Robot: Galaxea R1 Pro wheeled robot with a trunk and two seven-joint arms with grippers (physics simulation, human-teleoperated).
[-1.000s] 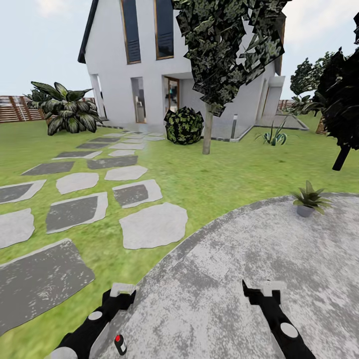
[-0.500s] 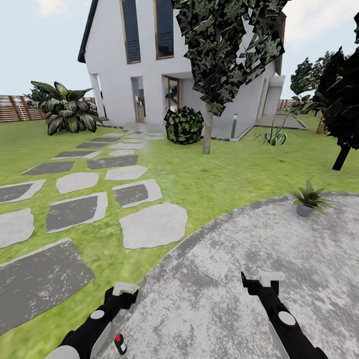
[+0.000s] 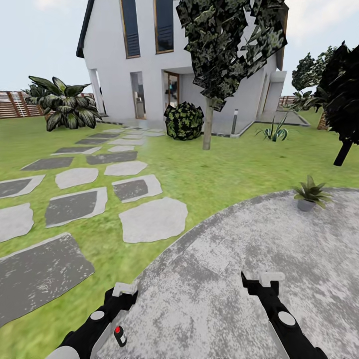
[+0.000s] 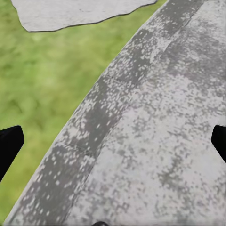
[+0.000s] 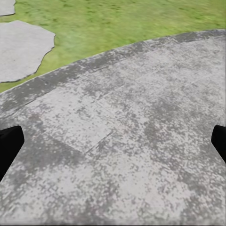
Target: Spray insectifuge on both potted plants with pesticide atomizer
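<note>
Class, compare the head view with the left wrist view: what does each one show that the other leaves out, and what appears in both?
Head view alone: the white house, a tree, the wooden fence, a potted plant in a grey pot at the patio's edge, and the right gripper.
Left wrist view alone: a close look at the patio's curved rim, framed by the gripper's dark fingertips spread wide.
Both: the left gripper, grass, a stepping stone and the mottled-grey stone patio.

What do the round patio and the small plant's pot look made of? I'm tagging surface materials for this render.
The round patio looks like rough, matte stone or concrete: mottled grey and white speckling, with a darker rim along the grass. The pot of the small potted plant looks plain grey and matte, perhaps concrete or ceramic; too small to tell.
</note>
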